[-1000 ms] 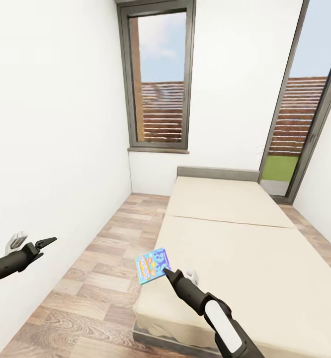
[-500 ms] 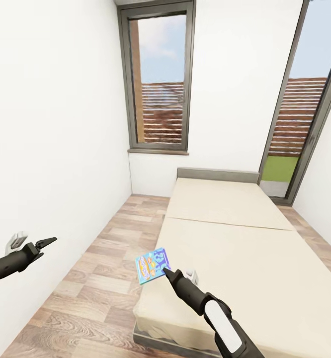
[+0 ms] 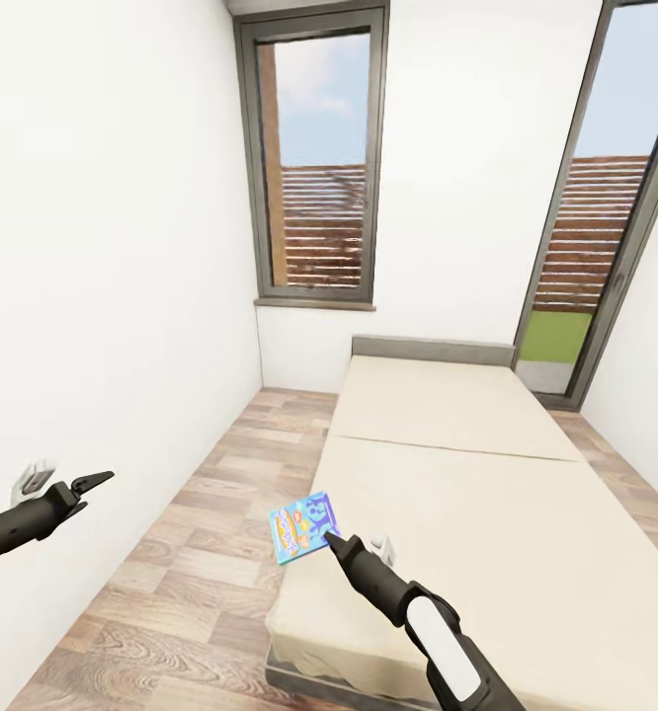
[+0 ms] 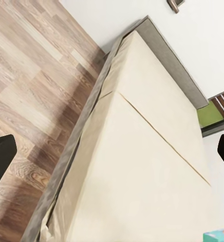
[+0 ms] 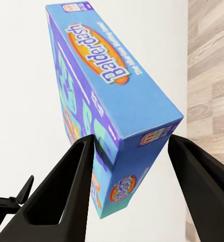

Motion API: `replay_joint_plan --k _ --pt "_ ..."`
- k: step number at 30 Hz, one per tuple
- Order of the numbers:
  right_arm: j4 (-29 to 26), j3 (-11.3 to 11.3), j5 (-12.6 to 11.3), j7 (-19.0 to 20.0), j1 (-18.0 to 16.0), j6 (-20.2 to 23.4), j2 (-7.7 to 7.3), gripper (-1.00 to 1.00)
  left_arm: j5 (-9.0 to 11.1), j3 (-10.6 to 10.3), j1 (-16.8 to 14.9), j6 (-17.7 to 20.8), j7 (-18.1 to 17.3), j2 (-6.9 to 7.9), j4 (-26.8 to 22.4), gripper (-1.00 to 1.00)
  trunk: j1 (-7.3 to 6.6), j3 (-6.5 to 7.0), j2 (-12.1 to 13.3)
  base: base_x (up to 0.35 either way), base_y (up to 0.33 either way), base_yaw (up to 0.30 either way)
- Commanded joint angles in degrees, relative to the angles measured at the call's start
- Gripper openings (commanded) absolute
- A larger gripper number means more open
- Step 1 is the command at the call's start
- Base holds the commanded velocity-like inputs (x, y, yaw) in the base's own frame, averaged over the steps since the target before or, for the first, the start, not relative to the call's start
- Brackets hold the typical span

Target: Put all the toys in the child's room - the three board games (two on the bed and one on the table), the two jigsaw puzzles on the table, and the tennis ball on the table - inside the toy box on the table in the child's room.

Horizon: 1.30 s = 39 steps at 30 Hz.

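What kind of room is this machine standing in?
Probably a bedroom: a large plain beige mattress with a low grey headboard, white walls, a wood-plank floor and tall windows with brown slats outside.

A bedroom in a home is shown. A large beige bed with a low grey headboard is set against white walls, a wood-plank floor is laid beside it, and tall grey-framed windows are seen, with brown slats and sky beyond.

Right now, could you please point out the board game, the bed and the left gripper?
board game (image 5: 117, 96), right wrist view, blue side panel.
bed (image 3: 467, 494), head view, mattress top.
left gripper (image 3: 97, 481), head view, between its fingertips.
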Motion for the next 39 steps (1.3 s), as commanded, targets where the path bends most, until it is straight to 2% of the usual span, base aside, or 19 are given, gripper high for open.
replay_joint_plan --k 1,39 --pt "0.0 0.0 -0.3 0.0 0.0 0.2 0.01 -1.00 0.3 0.1 -0.1 0.5 0.0 0.00 0.0 1.00 -0.23 0.12 0.4 0.000 0.000 0.000" --pt "0.1 -0.2 -0.2 0.0 0.0 0.0 0.04 -1.00 0.1 -0.1 -0.1 0.1 0.7 -0.82 0.4 1.00 -8.57 6.94 15.6 0.000 0.000 0.000"
